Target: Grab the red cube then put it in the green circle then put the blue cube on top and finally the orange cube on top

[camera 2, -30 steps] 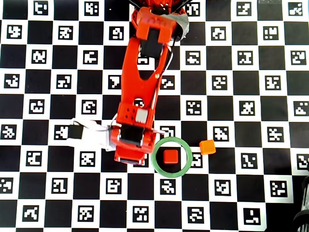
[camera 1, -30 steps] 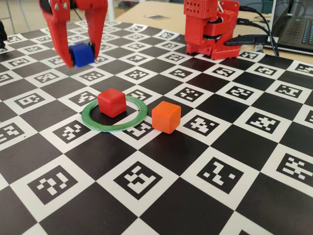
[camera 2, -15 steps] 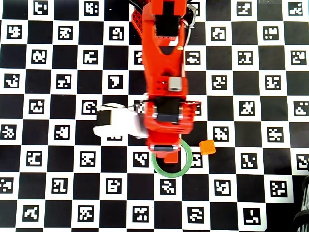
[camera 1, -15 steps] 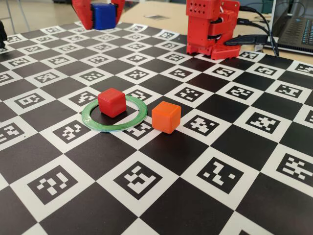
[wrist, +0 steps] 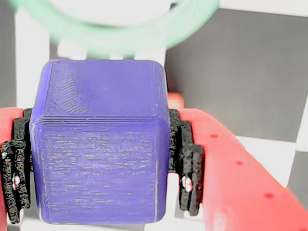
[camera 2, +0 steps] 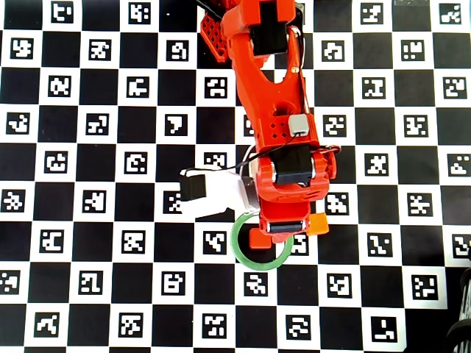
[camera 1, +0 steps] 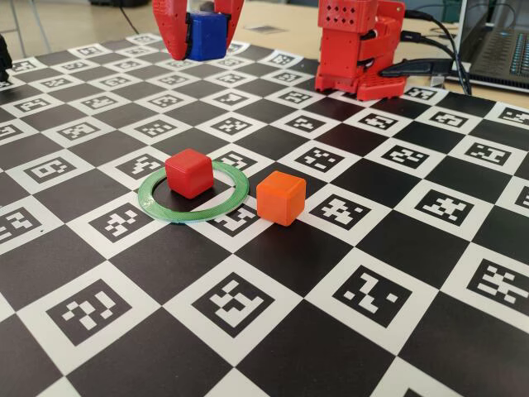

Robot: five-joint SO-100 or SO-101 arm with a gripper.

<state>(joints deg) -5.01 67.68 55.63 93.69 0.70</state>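
Above board: gripper [camera 1: 206,37] clamps ridged, round-edged blue cube [camera 1: 207,35] aloft
Ring: thin flat green circle [camera 1: 193,192] encloses red cube [camera 1: 188,173]
Beside ring: orange cube [camera 1: 280,198]
Surface: glossy marker checkerboard [camera 1: 364,240]

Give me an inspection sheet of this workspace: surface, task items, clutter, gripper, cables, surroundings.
Surface: black-and-white checkerboard mat with printed marker squares, flat.
Task items: small red plastic cube sits inside the thin green plastic ring; small orange plastic cube rests on the mat just outside the ring, to its right in the fixed view; small blue plastic cube is held in the air, off the mat.
Clutter: nothing seen.
Gripper: red two-finger gripper is shut on the blue cube, black pads pressing both sides.
Cables: black cables run behind the red arm base.
Surroundings: wooden tabletop beyond the mat; dark laptop at the far right of the fixed view.
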